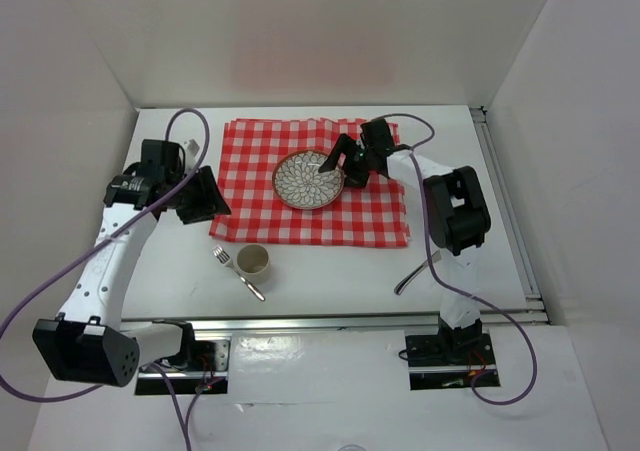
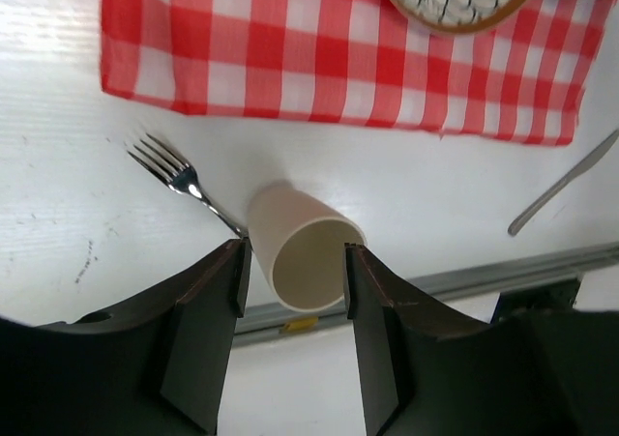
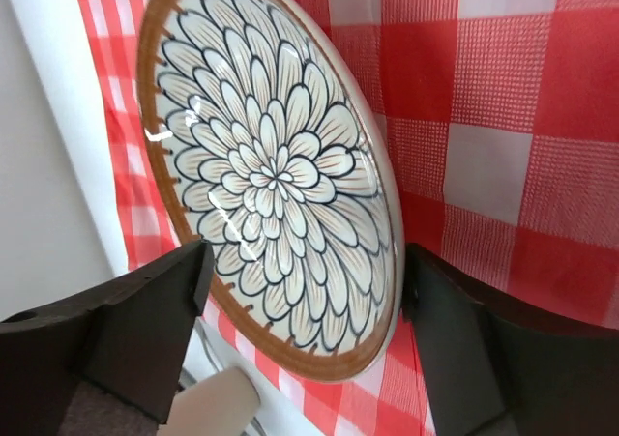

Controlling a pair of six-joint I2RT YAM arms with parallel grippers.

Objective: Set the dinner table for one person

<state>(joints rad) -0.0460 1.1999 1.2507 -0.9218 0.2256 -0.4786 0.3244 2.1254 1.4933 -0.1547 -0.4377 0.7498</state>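
Note:
A round plate (image 1: pixel 308 179) with a flower pattern and brown rim lies on a red-and-white checked cloth (image 1: pixel 370 216) on the white dinner table (image 1: pixel 330 271). My right gripper (image 1: pixel 335 169) is open at the plate's right edge. In the right wrist view its jaws (image 3: pixel 305 291) straddle the plate's near rim (image 3: pixel 276 185), not closed on it. A cream paper cup (image 1: pixel 253 261) stands in front of the cloth with a fork (image 1: pixel 238 273) beside it. My left gripper (image 1: pixel 203 196) is open and empty, up and to the left of the cup (image 2: pixel 305 257).
A knife (image 1: pixel 415 273) lies on the table at the front right, also in the left wrist view (image 2: pixel 566 183). A metal rail (image 1: pixel 350 321) runs along the near table edge. White walls enclose the left, back and right sides.

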